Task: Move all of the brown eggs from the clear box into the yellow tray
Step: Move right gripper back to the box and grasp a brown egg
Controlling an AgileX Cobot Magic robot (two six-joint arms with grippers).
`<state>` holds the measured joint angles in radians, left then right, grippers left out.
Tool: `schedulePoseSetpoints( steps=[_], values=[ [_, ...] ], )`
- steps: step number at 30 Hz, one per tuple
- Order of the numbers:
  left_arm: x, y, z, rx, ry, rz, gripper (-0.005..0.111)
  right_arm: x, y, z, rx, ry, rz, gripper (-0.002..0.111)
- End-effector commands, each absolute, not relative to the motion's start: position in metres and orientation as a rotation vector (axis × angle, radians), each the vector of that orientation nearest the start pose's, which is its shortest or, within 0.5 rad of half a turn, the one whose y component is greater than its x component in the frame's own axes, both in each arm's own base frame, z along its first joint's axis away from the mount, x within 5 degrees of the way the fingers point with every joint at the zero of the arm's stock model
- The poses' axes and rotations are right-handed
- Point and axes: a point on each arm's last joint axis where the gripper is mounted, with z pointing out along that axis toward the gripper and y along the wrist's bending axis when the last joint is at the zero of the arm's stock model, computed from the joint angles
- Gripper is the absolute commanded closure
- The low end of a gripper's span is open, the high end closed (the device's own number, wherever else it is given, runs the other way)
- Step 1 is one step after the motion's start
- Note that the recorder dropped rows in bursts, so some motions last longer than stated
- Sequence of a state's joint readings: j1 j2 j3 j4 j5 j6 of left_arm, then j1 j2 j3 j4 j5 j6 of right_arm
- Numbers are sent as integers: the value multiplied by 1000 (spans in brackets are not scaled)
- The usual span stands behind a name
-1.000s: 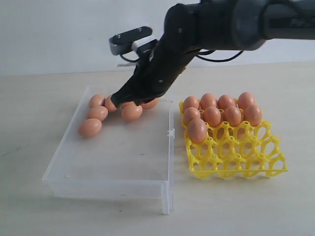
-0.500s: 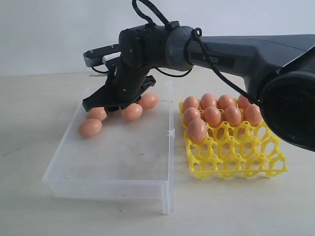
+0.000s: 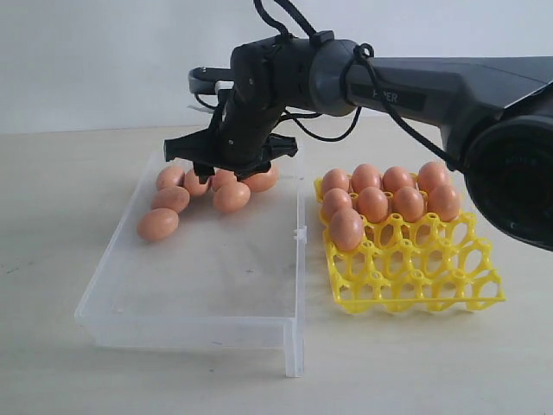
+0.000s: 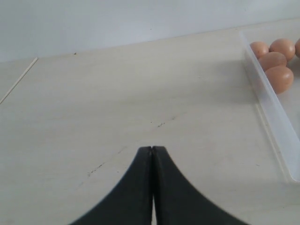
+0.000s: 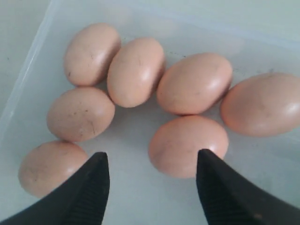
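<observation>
Several brown eggs (image 3: 232,197) lie clustered at the back of the clear box (image 3: 207,285). My right gripper (image 3: 232,162) hovers just above them, open wide and holding nothing. In the right wrist view the right gripper (image 5: 152,158) has one egg (image 5: 187,145) lying beyond its tips, near one finger, and another just as near the other finger; the rest lie further off. The yellow tray (image 3: 423,281) to the right of the box holds several eggs (image 3: 372,204) in its back rows. My left gripper (image 4: 152,149) is shut over bare table beside the box wall (image 4: 272,112).
The box's low transparent walls surround the eggs; its right wall (image 3: 300,259) stands close to the tray. The right arm (image 3: 415,82) stretches across above the tray. The tray's front cups (image 3: 415,285) hold nothing. Pale table (image 3: 52,216) lies all around.
The right gripper's jaws have gone from nearly shut to wide open, and the gripper has shifted and turned over the egg cluster. The eggs lie as they did.
</observation>
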<state>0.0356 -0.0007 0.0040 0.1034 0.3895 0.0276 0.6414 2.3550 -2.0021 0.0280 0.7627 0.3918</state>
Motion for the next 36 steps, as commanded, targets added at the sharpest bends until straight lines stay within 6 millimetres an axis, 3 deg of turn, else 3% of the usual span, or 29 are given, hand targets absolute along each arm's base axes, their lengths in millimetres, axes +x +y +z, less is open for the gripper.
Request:
schedulePoseSetpoints(
  steps=[1, 4, 12, 19, 28, 36],
  values=[
    [52, 5, 179, 55, 1863, 136, 107, 428, 309, 180, -118, 2590, 468, 53],
    [52, 5, 179, 55, 1863, 136, 107, 428, 309, 178, -115, 2593, 467, 53],
    [52, 5, 179, 55, 1863, 136, 107, 427, 313, 143, -62, 2682, 492, 53],
    [52, 5, 179, 55, 1863, 136, 107, 430, 311, 125, -16, 2714, 476, 53],
    [52, 5, 179, 55, 1863, 136, 107, 438, 304, 122, -9, 2683, 466, 53],
    [52, 5, 179, 55, 1863, 136, 107, 439, 303, 121, -150, 2661, 415, 53]
  ],
)
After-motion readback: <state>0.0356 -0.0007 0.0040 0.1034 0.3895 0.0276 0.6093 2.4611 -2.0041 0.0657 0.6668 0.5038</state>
